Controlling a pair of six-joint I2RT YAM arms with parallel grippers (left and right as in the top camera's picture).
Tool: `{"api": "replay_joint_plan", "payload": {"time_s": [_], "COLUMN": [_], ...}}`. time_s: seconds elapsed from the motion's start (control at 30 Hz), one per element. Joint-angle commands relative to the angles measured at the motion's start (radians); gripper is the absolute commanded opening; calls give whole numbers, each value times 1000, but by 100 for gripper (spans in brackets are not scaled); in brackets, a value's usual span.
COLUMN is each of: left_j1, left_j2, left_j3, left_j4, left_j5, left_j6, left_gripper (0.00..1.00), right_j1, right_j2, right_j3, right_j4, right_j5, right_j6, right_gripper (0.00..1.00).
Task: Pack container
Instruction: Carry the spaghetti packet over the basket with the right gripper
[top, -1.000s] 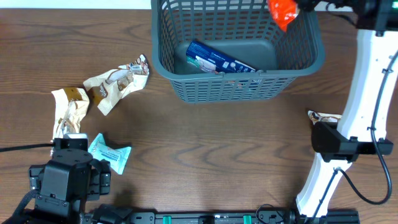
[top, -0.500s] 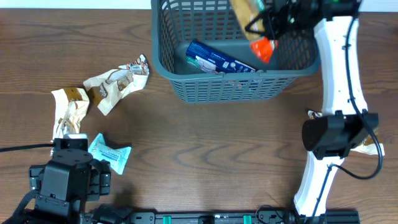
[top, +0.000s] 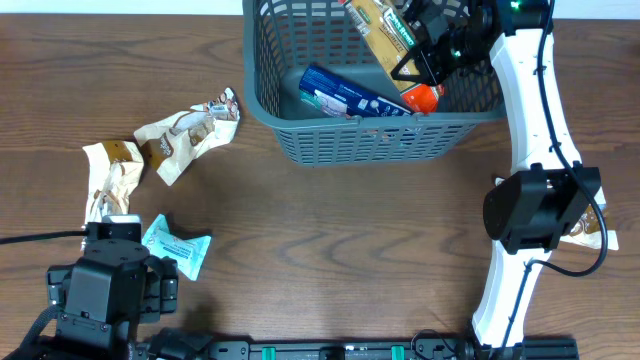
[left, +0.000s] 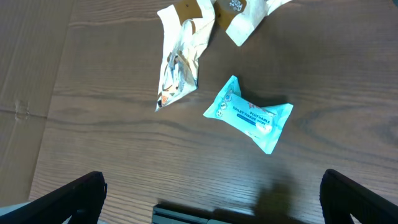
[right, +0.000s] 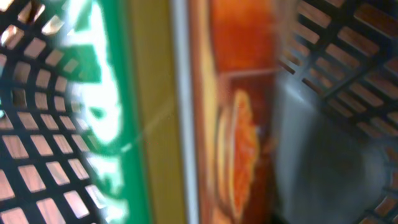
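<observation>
The container, a dark grey-teal slotted basket (top: 350, 143), stands at the back middle of the table. A blue packet (top: 350, 95) lies on its bottom. My right gripper (top: 428, 52) is inside the basket near its right wall, shut on a long yellow, green and orange packet (top: 385, 40) that hangs slanted over the bottom. That packet (right: 205, 124) fills the right wrist view and hides the fingers. My left gripper (left: 211, 202) is open and empty, high over the table at the front left, just short of a teal packet (left: 249, 115).
Two crumpled cream wrappers (top: 185, 130) (top: 110, 175) lie at the left, with the teal packet (top: 177, 248) in front of them. Another wrapper (top: 588, 228) lies by the right arm's base. The basket's lattice wall (right: 37, 155) is close to the right wrist.
My right arm has swung left and down from above the basket's far right corner into the basket, carrying the packet with it. The left arm has not moved.
</observation>
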Motion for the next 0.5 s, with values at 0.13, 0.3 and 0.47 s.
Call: {"api": "replay_joint_plan", "payload": {"time_s": [0.13, 0.3, 0.47], "left_j1": [4, 4, 4], "left_j2": [-2, -2, -2], "left_j3": [18, 18, 18], "left_j4": [-4, -4, -4], "left_j5": [6, 6, 5], "left_j6": [-2, -2, -2], "left_gripper": [99, 99, 99], "right_j1": [17, 17, 17], "right_j2": [-45, -46, -48], "right_j3": [15, 16, 62], "right_j4": [8, 21, 65], "right_j5": [-67, -67, -67], "right_j6": [-38, -13, 68], "right_gripper": [61, 82, 83]}}
